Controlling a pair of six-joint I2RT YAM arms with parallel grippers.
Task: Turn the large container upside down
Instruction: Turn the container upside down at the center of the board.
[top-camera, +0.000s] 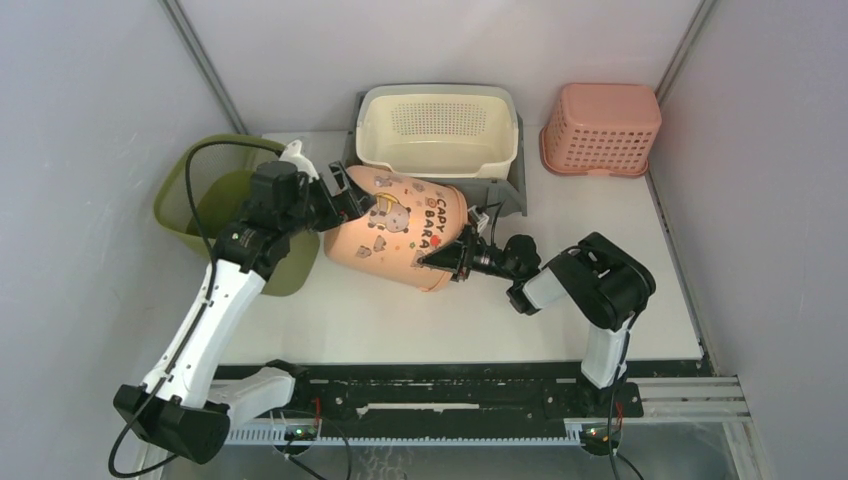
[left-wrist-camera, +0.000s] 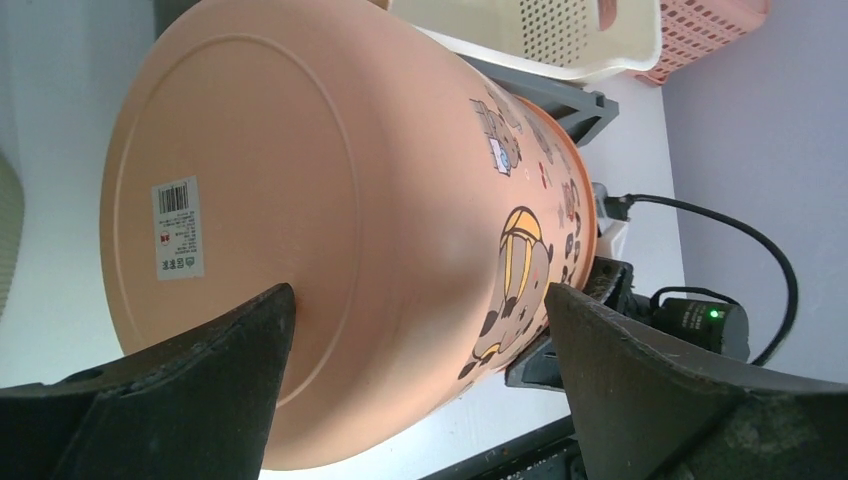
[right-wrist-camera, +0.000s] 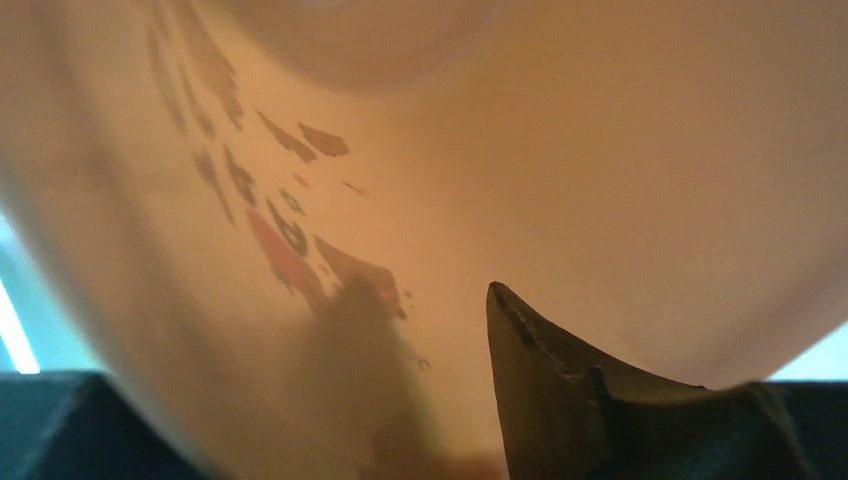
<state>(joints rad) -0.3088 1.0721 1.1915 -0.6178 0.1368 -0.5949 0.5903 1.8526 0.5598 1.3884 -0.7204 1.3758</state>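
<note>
The large container (top-camera: 400, 230) is a peach tub with cartoon prints, lying tilted on its side on the white table, rim toward the right. In the left wrist view its flat base (left-wrist-camera: 250, 200) with a barcode label fills the frame. My left gripper (top-camera: 355, 205) (left-wrist-camera: 420, 300) is open wide above the base end. My right gripper (top-camera: 445, 262) (right-wrist-camera: 420, 310) straddles the rim. One finger (right-wrist-camera: 540, 380) is inside the tub (right-wrist-camera: 560, 150); the other shows only as a shadow through the wall. Its jaws stand apart.
An olive green bin (top-camera: 200, 195) sits behind the left arm. A cream basket (top-camera: 437, 130) in a grey tray (top-camera: 515, 185) stands just behind the tub. A pink basket (top-camera: 600, 128) lies upside down at the back right. A black cable (left-wrist-camera: 740, 230) runs near the right arm.
</note>
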